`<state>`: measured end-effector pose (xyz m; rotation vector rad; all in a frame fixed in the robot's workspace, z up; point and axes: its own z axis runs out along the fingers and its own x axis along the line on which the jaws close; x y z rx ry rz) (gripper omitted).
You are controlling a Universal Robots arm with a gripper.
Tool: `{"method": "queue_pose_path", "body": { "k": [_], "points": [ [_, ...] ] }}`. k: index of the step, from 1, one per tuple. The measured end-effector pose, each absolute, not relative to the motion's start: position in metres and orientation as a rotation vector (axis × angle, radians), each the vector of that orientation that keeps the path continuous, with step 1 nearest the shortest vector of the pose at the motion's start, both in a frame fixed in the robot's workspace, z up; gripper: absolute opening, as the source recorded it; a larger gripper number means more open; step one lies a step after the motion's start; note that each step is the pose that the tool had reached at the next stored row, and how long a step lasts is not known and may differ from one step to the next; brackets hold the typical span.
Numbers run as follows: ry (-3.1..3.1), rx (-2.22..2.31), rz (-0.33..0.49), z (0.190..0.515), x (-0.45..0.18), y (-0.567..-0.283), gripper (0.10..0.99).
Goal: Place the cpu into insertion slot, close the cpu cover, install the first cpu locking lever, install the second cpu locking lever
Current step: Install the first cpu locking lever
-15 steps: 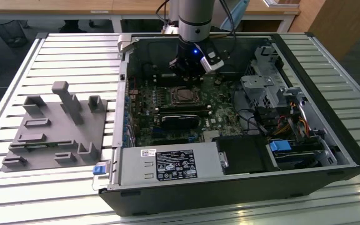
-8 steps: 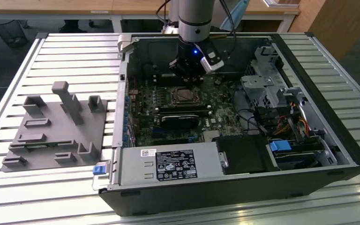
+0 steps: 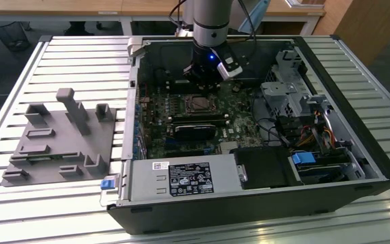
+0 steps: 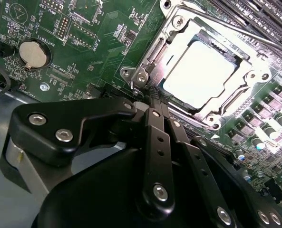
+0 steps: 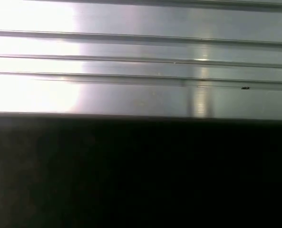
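- The cpu (image 4: 202, 71) already sits in the insertion slot (image 3: 198, 103) on the green motherboard (image 4: 83, 47), inside the open computer case (image 3: 357, 127) on the slatted tabletop (image 3: 59, 56).
- The cpu cover (image 4: 179, 33) lies down around the chip, so that step looks done.
- The pincer (image 4: 152, 102), fingers (image 4: 156, 130) pressed together and holding nothing, hovers at the socket's edge.
- Whether either lever is latched cannot be told.

Lab: slatted aluminium bench (image 3: 59, 56), open computer case (image 3: 357, 127)

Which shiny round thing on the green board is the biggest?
The coin battery, seen in the second wrist view. It is a wide flat silver disc, far larger than the small screw heads around the cpu cover.
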<state>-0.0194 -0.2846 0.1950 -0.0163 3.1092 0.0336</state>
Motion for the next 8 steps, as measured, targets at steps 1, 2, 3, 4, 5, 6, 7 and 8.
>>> {"method": "queue_pose_path", "body": {
  "k": [1,2,3,4,5,6,7,8],
  "points": [
    [3.109,-0.016,0.034,0.1946,-0.0193,-0.2846,0.106],
    [3.109,-0.016,0.034,0.1943,-0.0192,-0.2845,0.106],
    [3.109,-0.016,0.034,0.1941,-0.0191,-0.2844,0.106],
    [3.109,-0.016,0.034,0.1943,-0.0191,-0.2844,0.106],
    [3.109,-0.016,0.035,0.1943,-0.0191,-0.2844,0.106],
    [3.109,-0.016,0.036,0.1944,-0.0192,-0.2844,0.106],
    [3.109,-0.016,0.037,0.1946,-0.0192,-0.2845,0.106],
    [3.110,-0.016,0.039,0.1946,-0.0192,-0.2844,0.106]
  ]
}}
